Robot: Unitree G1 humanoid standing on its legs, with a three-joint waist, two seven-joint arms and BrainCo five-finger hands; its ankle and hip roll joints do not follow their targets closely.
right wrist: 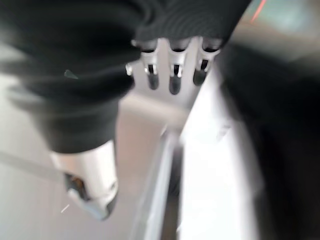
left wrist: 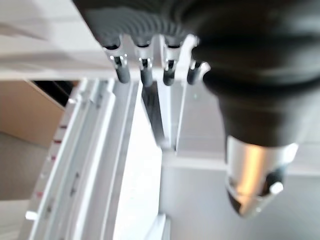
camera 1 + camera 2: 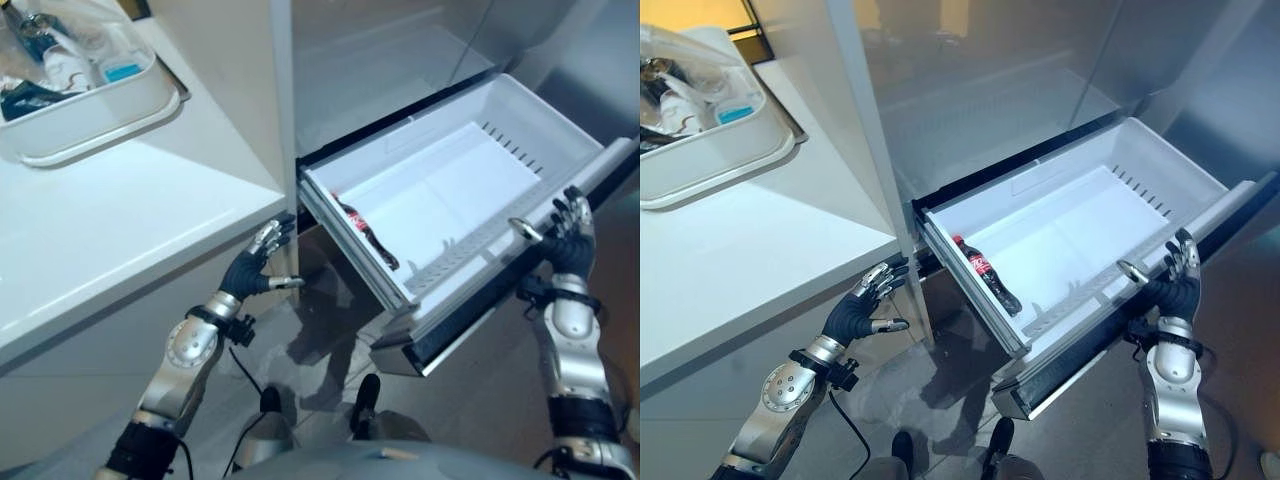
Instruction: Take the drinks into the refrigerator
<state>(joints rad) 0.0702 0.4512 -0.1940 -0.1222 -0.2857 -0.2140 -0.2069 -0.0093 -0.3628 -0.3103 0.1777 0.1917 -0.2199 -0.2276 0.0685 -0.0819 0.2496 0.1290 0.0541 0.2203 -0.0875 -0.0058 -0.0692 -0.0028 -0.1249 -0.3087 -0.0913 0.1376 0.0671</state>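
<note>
The robot's left hand (image 3: pixel 252 268), silver fingers under a dark ribbed cover, is hovering nearest, low beside the front edge of the white countertop (image 3: pixel 120 220), with its fingers lying straight and slightly spread and its thumb sticking out to the side, closed on nothing. In its own wrist view the fingers (image 2: pixel 145 67) are reaching straight forward, apart from the thumb, toward white drawer walls.

Across from it, the robot's right hand (image 3: pixel 1175 285) is moving quickly at the front panel of the pulled-out white plastic refrigerator drawer (image 3: pixel 520 215), fingers extended upward along the panel and thumb angled toward the drawer's inside. Whether the fingertips are pressing the panel or just beside it is hard to tell. In the right wrist view the fingers (image 1: pixel 172 70) are showing straight and relaxed, gripping nothing.

The drawer is standing wide open, jutting out from the lower part of the grey refrigerator (image 3: pixel 990 90). Inside it, a dark cola bottle with a red label (image 3: pixel 987 272) is lying on its side along the drawer wall nearest the left hand, touching that wall; the rest of the drawer floor is showing bare white.

On the countertop, well apart from the drawer, a white rectangular tray (image 3: pixel 85 125) is holding clear plastic packaging and small blue-labelled items that are too unclear to name.
</note>
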